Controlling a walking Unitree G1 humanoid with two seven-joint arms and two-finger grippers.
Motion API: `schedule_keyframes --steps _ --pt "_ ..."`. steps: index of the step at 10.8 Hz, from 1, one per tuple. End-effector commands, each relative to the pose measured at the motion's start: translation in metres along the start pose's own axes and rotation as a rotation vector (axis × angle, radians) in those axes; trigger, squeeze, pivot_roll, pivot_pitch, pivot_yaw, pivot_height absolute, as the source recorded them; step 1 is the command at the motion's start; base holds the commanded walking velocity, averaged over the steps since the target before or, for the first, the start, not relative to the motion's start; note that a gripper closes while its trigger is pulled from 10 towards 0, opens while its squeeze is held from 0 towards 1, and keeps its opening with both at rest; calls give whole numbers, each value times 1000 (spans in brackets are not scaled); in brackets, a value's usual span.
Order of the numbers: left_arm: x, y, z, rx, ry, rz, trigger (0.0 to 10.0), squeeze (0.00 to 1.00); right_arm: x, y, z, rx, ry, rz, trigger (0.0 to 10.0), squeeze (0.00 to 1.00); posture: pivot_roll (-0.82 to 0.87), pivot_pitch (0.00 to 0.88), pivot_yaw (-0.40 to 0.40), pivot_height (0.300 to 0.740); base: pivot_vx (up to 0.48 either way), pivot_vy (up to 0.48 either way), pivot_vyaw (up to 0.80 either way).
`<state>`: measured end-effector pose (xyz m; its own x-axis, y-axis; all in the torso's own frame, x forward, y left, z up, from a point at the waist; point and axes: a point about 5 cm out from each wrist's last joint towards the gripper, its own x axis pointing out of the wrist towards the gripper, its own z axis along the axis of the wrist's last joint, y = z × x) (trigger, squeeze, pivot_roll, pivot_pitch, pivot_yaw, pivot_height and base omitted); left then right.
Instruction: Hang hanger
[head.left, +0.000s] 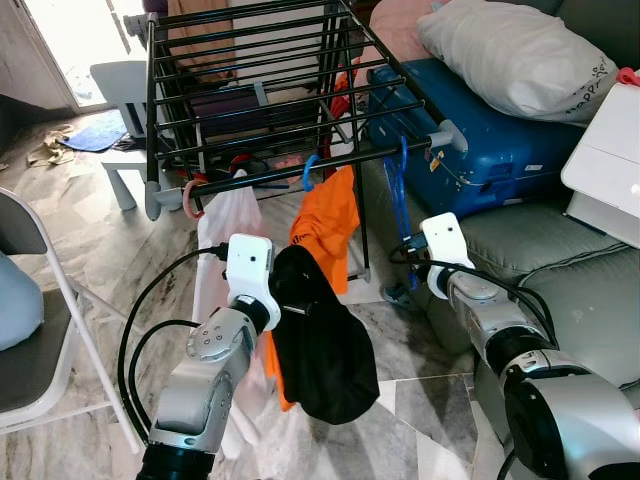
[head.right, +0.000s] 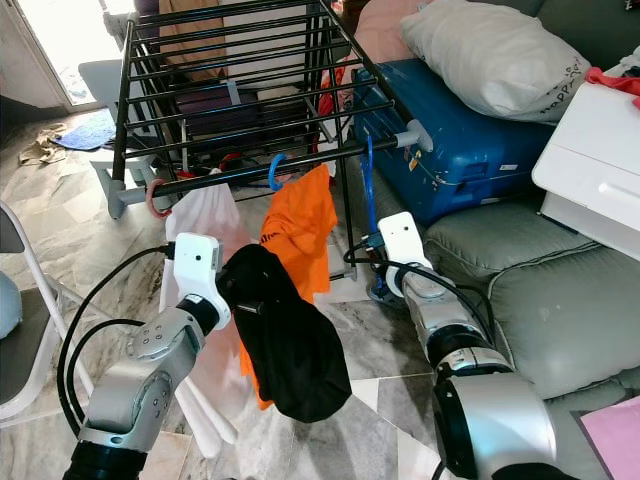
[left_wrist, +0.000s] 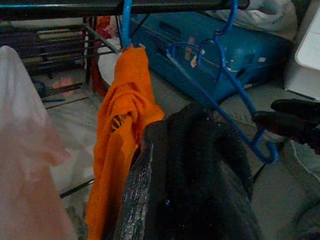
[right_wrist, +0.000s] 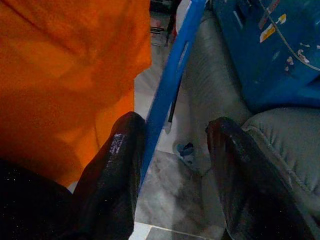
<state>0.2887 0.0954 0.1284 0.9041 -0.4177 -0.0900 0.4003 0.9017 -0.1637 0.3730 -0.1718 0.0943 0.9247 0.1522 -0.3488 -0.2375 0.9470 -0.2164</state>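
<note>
A black drying rack (head.left: 250, 90) stands in front of me. An empty blue hanger (head.left: 400, 192) is hooked on its front rail, beside an orange garment (head.left: 326, 228) on another blue hanger and a pale garment (head.left: 226, 215) on a pink one. My right gripper (right_wrist: 175, 123) is open at the empty hanger's (right_wrist: 172, 80) lower end, one finger (right_wrist: 117, 160) touching it and the other apart. My left gripper (head.left: 290, 288) is held up below the rail, shut on a black garment (head.left: 322, 345) that drapes down over its fingers and hides them.
To the right of the rack a blue suitcase (head.left: 500, 135) lies on a grey sofa (head.left: 560, 265), with a white pillow (head.left: 520, 55) on top. A white box (head.left: 612, 165) sits at the far right. A white folding chair (head.left: 40, 335) stands at my left on the marble floor.
</note>
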Motion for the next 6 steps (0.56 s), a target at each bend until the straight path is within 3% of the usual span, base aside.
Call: schedule_keyframes --steps 1,2,6 --pt "2 -1 12 10 -50 -15 10000 0 0 -4 2 8 -7 -23 10000 0 -78 27 79 740 0 0 0" --pt "2 -2 13 3 -59 -19 10000 0 -1 -6 3 19 -21 -40 10000 1000 -85 21 74 740 0 0 0" --pt "3 -5 8 -26 -60 -7 10000 0 -4 -7 4 74 -112 -58 10000 1000 -126 18 59 740 0 0 0"
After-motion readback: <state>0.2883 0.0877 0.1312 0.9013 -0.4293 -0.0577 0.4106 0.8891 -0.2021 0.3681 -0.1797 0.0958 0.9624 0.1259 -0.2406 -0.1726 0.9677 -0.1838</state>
